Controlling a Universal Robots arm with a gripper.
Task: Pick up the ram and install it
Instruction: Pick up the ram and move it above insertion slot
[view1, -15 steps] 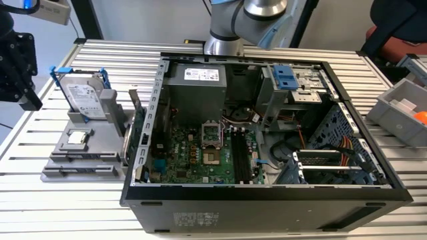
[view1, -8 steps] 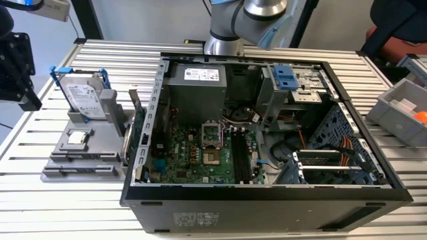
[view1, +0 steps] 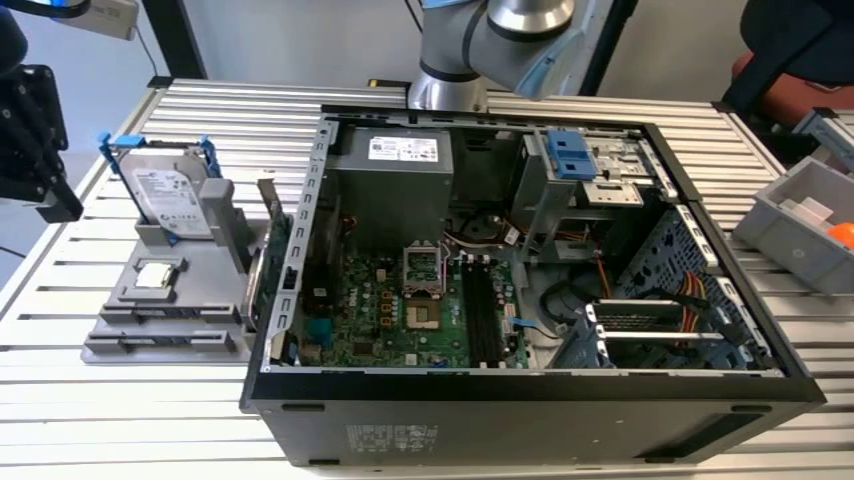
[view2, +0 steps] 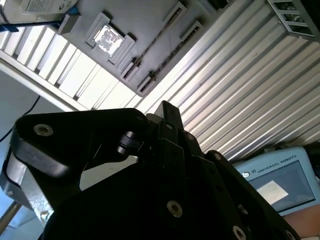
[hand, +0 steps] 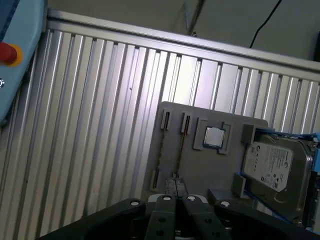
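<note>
Trouble could come at the open computer case (view1: 534, 395), I judge, where a stick brought in tilted would jam against the black memory slots (view1: 481, 310) rather than seat. In the grey holder (hand: 200, 170) two thin sticks stand close together, so a careless grip might catch both or slip off. The ram (hand: 181, 147) stands on edge there, beside the processor chip (hand: 215, 136). The gripper (hand: 176, 186) hangs clear of it, closed up tight, with nothing in its grasp.
</note>
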